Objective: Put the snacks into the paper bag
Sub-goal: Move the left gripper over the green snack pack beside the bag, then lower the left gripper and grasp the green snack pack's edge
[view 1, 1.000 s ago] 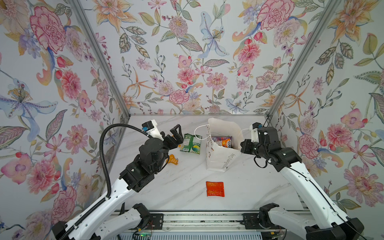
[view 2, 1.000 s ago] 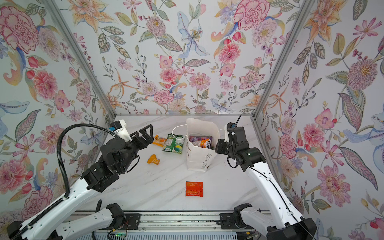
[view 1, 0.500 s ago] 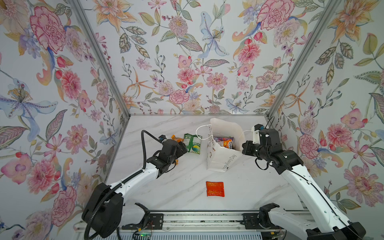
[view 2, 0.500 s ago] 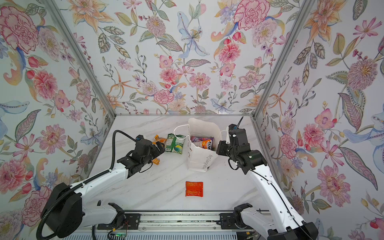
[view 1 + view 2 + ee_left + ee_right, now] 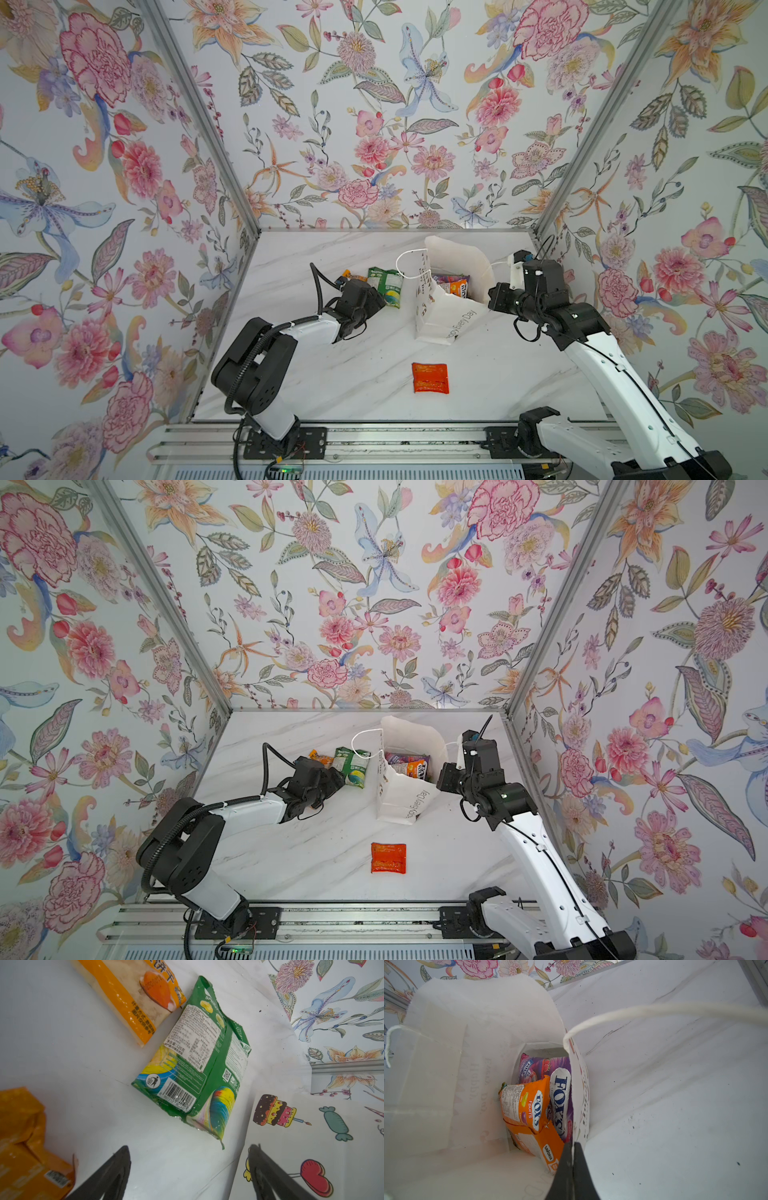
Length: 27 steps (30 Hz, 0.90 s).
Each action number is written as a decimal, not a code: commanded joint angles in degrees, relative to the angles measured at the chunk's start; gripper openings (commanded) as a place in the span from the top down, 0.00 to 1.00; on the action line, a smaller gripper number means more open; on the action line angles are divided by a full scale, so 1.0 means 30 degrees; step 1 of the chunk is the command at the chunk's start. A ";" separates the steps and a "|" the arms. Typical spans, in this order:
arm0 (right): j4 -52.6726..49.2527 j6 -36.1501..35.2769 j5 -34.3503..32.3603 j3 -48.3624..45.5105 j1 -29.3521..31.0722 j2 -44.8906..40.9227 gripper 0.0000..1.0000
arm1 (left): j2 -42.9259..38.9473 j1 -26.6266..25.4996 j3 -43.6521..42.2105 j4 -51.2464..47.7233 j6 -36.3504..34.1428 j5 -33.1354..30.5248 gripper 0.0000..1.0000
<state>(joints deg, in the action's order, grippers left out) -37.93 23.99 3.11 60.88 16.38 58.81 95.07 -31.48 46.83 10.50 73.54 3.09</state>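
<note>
The left end effector (image 5: 189, 1147) hangs low over the worktop (image 5: 332, 374) with its jaws spread wide and nothing between them. The green packet (image 5: 199, 1059) lies flat straight ahead of it, printed back upward. Its nearest corner sits just beyond the gap between the jaws, closer to the jaw on the bag's side. The packet's long axis runs away from the end effector, leaning a little off its line of reach, so the open jaws face its short width. That looks like the width to close on, after a small push forward and down.

The paper bag (image 5: 311, 1147) stands just beside that same jaw, its printed side wall very near the packet's edge. Catching this wall is the likeliest trouble. One orange packet (image 5: 133, 997) lies further out, beyond the green one and to its far side. A second orange packet (image 5: 25, 1147) lies close beside the opposite jaw.

In both top views the left end effector (image 5: 374, 301) is plainly the nearer to the green packet (image 5: 353, 766). The right end effector (image 5: 572, 1148) is busy: its jaws are pressed together on the bag's rim, pinching the paper and keeping the mouth open. Below it, inside the paper bag (image 5: 446, 1084), lie an orange FOX'S packet (image 5: 525, 1105) and a purple FOX'S packet (image 5: 560, 1101).

A red-orange sachet (image 5: 430, 377) lies alone on the worktop, well apart from both end effectors, back toward the arms' bases.
</note>
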 commanded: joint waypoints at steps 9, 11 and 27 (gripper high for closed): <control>0.0573 -0.0414 0.0028 -0.0050 -0.0247 -0.0470 1.00 | 0.2520 0.0182 0.1244 0.2467 0.0547 0.0754 0.26; 0.0559 -0.0408 0.0060 -0.0108 -0.0248 -0.0471 1.00 | 0.3011 0.0150 0.1432 0.2593 0.0682 0.0844 0.29; 0.0556 -0.0405 0.0036 -0.0270 -0.0274 -0.0398 1.00 | 0.5335 0.0501 0.2497 0.1351 -0.0897 -0.1574 0.57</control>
<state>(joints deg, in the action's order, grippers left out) -37.85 23.81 3.86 60.62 16.03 58.76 109.16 -30.70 54.11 17.65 73.14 1.52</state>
